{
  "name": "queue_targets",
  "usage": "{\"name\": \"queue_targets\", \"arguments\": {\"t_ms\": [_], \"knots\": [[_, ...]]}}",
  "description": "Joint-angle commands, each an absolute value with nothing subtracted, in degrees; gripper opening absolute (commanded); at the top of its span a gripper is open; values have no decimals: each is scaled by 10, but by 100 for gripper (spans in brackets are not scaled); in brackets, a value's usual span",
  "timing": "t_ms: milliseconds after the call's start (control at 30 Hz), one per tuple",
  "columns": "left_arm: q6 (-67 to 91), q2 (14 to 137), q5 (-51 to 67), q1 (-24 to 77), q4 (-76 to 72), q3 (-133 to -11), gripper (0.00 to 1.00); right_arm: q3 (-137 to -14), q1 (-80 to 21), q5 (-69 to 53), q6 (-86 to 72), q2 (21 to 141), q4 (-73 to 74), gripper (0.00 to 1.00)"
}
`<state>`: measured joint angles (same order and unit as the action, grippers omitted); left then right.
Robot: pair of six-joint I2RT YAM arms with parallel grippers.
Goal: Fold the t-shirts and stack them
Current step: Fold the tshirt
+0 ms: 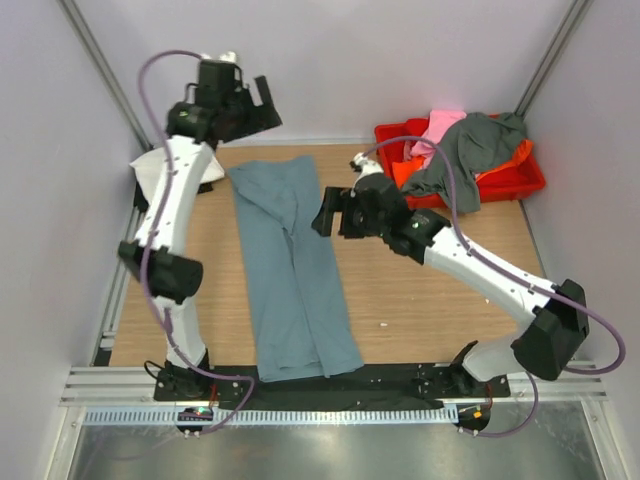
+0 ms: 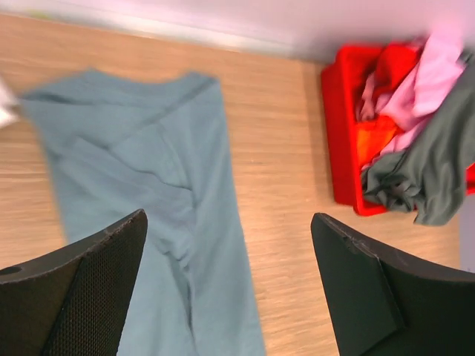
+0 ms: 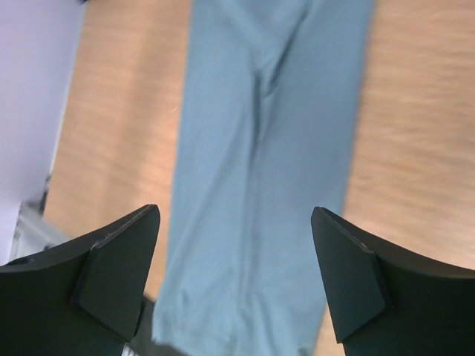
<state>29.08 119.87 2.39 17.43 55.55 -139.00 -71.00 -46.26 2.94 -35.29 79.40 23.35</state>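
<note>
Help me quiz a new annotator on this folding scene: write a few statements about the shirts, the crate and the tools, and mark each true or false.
1. The blue-grey t-shirt lies as a long folded strip on the table. True.
2. The left tool is shut on the blue-grey t-shirt. False: it is open and holds nothing.
3. The red crate holds the pink t-shirt, the dark grey t-shirt and the orange t-shirt. True.
4. The right tool hovers over the red crate. False: it is open above the blue-grey t-shirt, apart from the crate.
5. The white t-shirt is in the red crate. False: it lies at the table's left edge.
</note>
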Motion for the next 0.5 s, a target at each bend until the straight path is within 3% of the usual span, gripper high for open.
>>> {"name": "queue_targets", "arguments": {"t_ms": [0,133,267,467], "knots": [[264,1037,-46,157,622,-1300,92,-749,-405,9,-293,831,196,89],[271,801,-54,157,570,-1052,92,-903,-359,8,-235,993,244,88],[278,649,-59,158,534,-812,93,-1033,-333,7,-201,1135,264,87],[273,563,-33,158,541,-681,90,-1405,-302,8,-149,1412,405,84]]}}
